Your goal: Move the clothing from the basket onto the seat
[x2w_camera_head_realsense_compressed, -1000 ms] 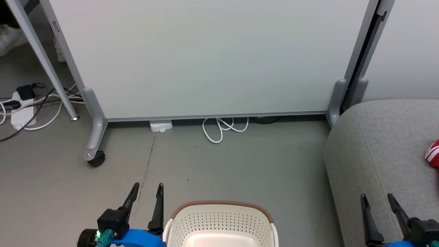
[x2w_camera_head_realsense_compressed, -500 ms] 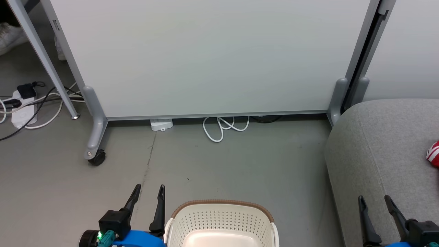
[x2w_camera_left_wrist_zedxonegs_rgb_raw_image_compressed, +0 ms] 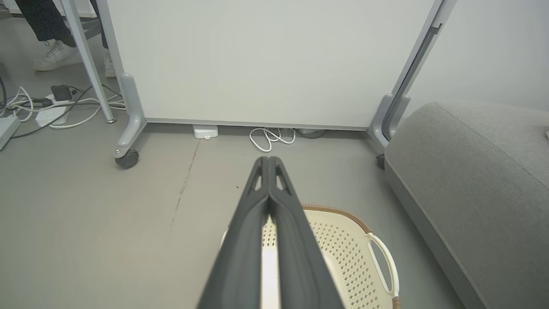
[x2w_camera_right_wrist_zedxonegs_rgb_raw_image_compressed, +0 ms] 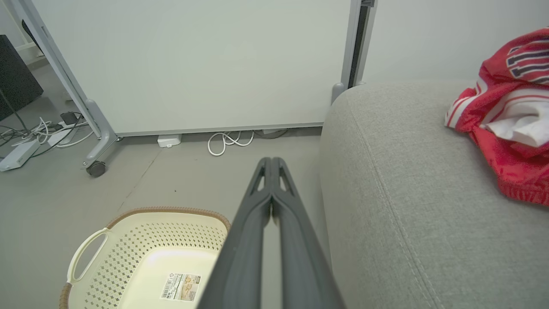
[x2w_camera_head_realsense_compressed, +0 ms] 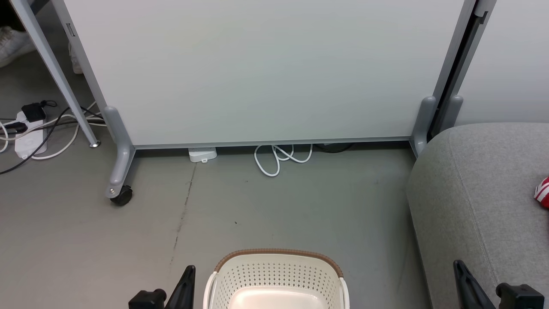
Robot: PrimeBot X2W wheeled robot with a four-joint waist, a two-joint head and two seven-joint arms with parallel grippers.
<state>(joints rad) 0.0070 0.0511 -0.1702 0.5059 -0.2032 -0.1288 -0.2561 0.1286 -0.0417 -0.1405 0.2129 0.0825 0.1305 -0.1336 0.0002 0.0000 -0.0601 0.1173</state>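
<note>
- Red clothing (x2w_camera_right_wrist_zedxonegs_rgb_raw_image_compressed: 510,167) lies on the seat (x2w_camera_right_wrist_zedxonegs_rgb_raw_image_compressed: 399,206).
- The basket (x2w_camera_right_wrist_zedxonegs_rgb_raw_image_compressed: 167,211) stands on the floor (x2w_camera_right_wrist_zedxonegs_rgb_raw_image_compressed: 171,180).
- The left gripper (x2w_camera_left_wrist_zedxonegs_rgb_raw_image_compressed: 269,163) and right gripper (x2w_camera_right_wrist_zedxonegs_rgb_raw_image_compressed: 271,163) are pinched closed, empty.

A large pale grey partition panel (x2w_camera_head_realsense_compressed: 257,73) in a grey metal frame is seen standing upright on a grey floor (x2w_camera_head_realsense_compressed: 300,206). Its left foot is fitted with a black caster (x2w_camera_head_realsense_compressed: 121,195). Below its lower edge, a small white box (x2w_camera_head_realsense_compressed: 202,154) and a loosely looped white cable (x2w_camera_head_realsense_compressed: 279,159) are laid on the floor. At far left, a white power strip (x2w_camera_head_realsense_compressed: 29,139) with a black plug (x2w_camera_head_realsense_compressed: 33,112) and tangled cables is placed beside a slanted metal leg (x2w_camera_head_realsense_compressed: 54,75). A person's white shoe (x2w_camera_head_realsense_compressed: 10,43) is glimpsed in the upper left corner. A thin dark crack (x2w_camera_head_realsense_compressed: 185,206) is traced along the floor.
</note>
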